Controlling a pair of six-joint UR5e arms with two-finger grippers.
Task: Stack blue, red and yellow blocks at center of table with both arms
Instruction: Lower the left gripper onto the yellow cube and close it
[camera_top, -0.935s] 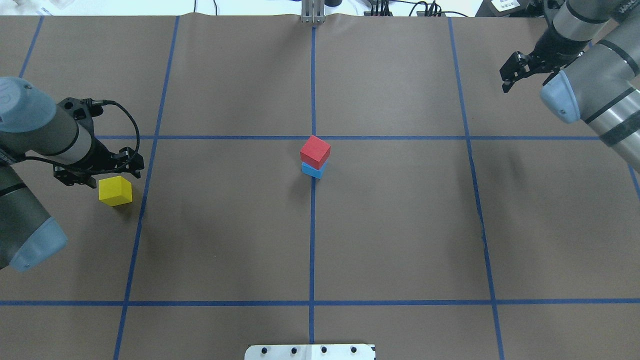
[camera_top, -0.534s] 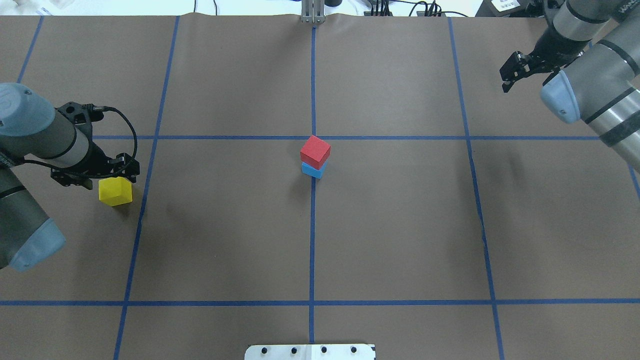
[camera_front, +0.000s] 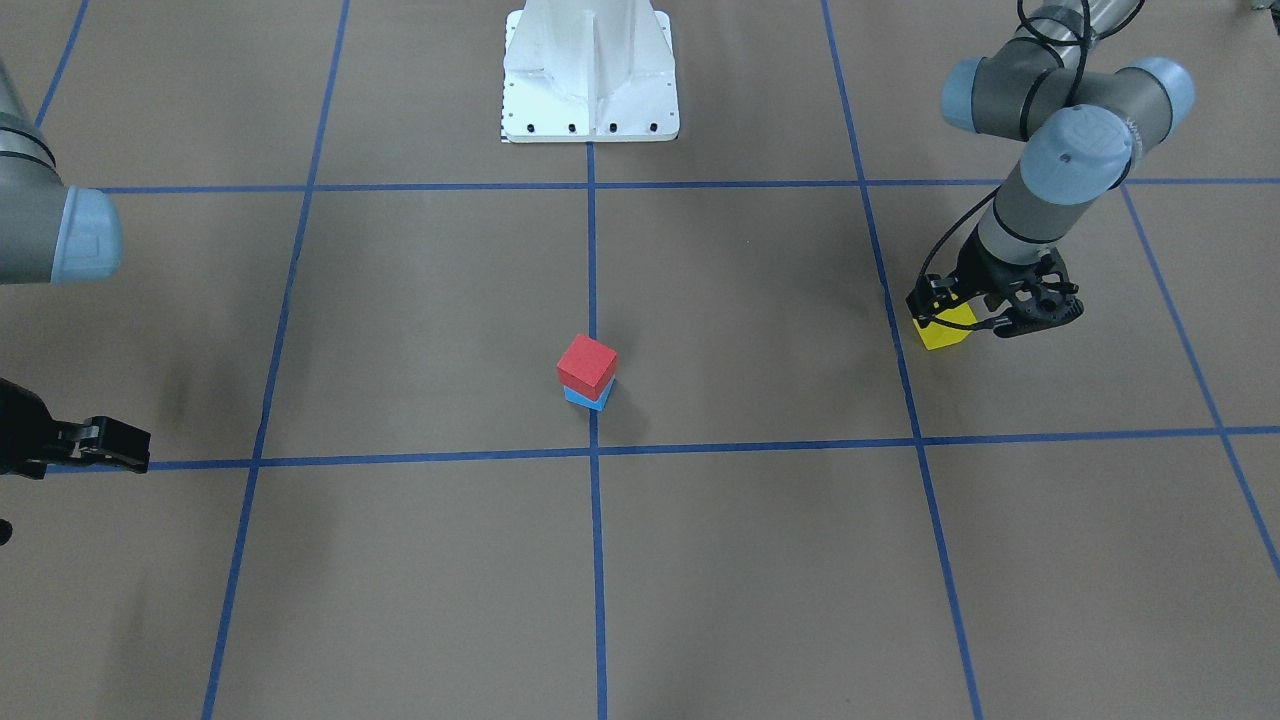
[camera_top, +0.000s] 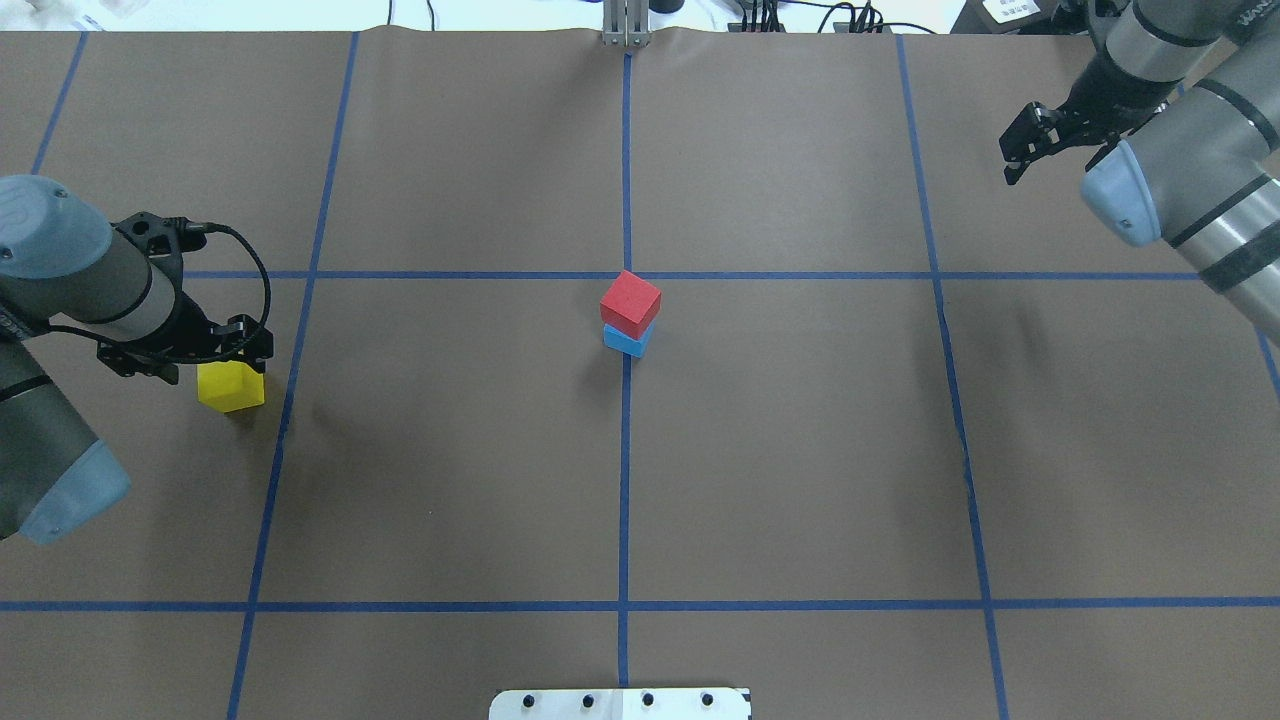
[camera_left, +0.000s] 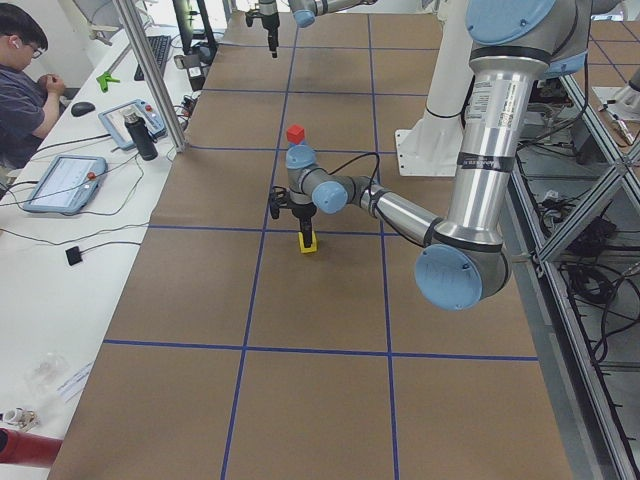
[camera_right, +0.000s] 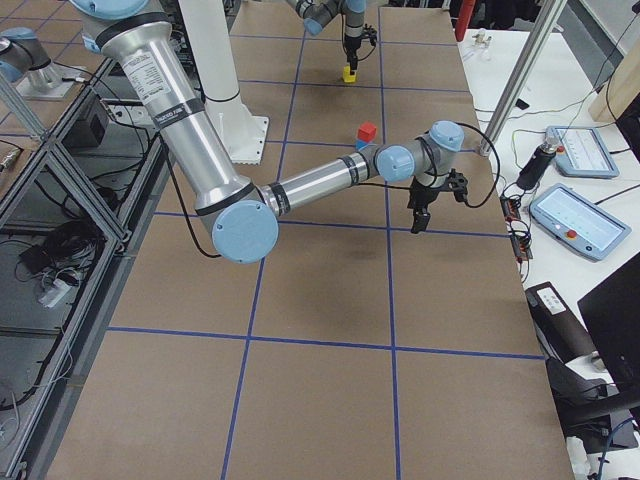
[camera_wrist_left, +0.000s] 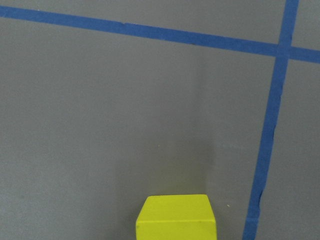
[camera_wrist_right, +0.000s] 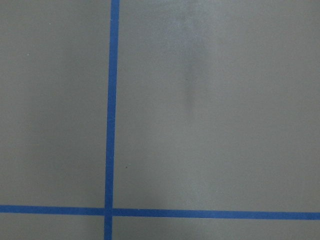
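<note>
The red block (camera_top: 631, 302) sits on the blue block (camera_top: 626, 343) at the table's centre; the stack also shows in the front view (camera_front: 587, 364). The yellow block (camera_top: 232, 388) lies on the table at the robot's far left. My left gripper (camera_top: 215, 360) is open and hangs just above the block's far top edge, partly covering it; in the front view the gripper (camera_front: 985, 315) overlaps the block (camera_front: 943, 332). The left wrist view shows the yellow block (camera_wrist_left: 176, 217) at the bottom centre, no fingers in frame. My right gripper (camera_top: 1018, 152) looks open and empty at the far right.
Brown paper with blue tape grid lines (camera_top: 625, 450) covers the table. The robot's white base (camera_front: 590, 70) stands at the near edge. An operator (camera_left: 25, 90) with tablets sits beyond the far edge. The right wrist view shows only paper and tape.
My left gripper has moved closer over the yellow block and now covers its far edge. The right arm and the red-on-blue stack have not moved.
</note>
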